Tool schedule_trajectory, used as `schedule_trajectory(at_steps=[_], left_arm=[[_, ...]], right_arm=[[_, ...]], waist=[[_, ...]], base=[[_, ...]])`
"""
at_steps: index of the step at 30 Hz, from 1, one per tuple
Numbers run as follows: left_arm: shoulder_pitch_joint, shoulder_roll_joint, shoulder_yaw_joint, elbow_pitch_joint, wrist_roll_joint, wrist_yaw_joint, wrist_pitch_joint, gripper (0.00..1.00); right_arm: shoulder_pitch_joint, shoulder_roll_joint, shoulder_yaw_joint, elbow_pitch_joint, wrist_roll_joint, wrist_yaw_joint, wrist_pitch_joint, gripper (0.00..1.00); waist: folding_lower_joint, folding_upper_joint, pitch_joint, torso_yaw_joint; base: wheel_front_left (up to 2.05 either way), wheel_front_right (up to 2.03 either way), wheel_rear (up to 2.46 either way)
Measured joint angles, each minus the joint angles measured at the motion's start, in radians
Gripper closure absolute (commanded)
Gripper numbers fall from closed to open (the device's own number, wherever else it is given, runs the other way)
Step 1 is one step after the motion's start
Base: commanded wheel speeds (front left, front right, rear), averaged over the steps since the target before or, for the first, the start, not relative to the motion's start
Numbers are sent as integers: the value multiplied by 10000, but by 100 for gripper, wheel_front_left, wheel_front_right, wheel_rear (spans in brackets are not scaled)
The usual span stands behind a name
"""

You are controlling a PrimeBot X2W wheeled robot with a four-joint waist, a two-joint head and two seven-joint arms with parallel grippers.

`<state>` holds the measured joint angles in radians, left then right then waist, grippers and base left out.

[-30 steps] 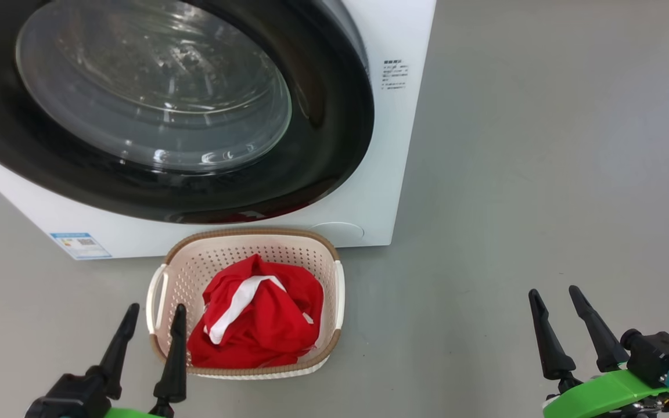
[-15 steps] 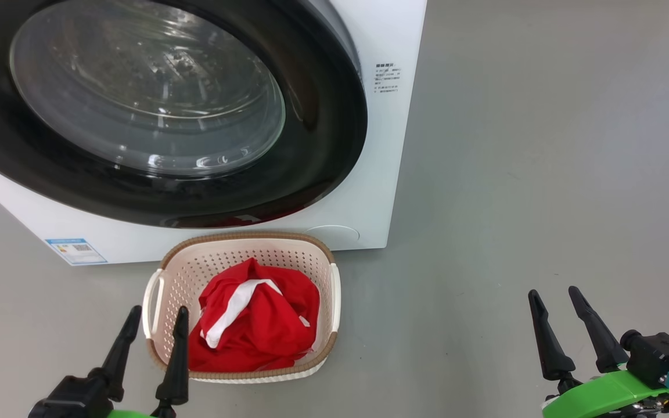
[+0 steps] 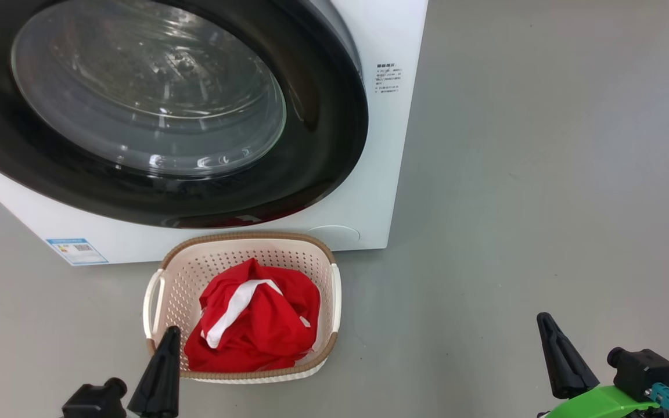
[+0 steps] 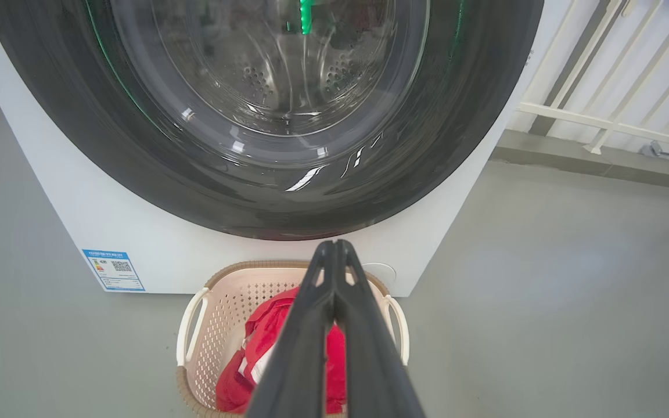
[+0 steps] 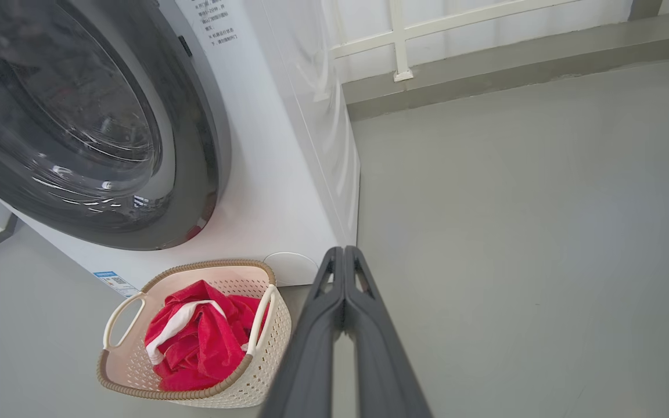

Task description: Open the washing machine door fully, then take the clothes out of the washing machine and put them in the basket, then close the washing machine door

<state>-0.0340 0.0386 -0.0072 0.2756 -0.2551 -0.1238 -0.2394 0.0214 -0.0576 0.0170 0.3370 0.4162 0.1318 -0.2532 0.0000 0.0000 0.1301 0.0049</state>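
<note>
While the clothes (image 3: 256,328) lie heaped inside the basket (image 3: 241,237), the left gripper (image 4: 332,247) sits at the basket's near-left corner. Its two fingers are pressed together, empty and clear of the red fabric. In the head view its tip overlaps the basket's rim, but I cannot tell whether it touches. The right gripper (image 5: 344,251), its fingers also pressed tip to tip on nothing, is well to the right of the basket over the grey floor (image 3: 514,232). Just behind the basket stands the washing machine (image 3: 384,174). The washing machine door (image 3: 326,145) rises behind and above the basket, lying shut against the white front. A blue label (image 3: 76,251) sits behind and left of the basket.
</note>
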Motion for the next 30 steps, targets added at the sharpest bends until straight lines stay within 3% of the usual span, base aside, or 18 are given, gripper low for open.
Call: schedule_trajectory(at_steps=[30], left_arm=[[64, 35, 27, 21, -3264, 0, 673, 100]], right_arm=[[-35, -12, -115, -109, 2821, 0, 719, 100]], waist=[[1, 0, -311, -11]], base=[[0, 0, 0]])
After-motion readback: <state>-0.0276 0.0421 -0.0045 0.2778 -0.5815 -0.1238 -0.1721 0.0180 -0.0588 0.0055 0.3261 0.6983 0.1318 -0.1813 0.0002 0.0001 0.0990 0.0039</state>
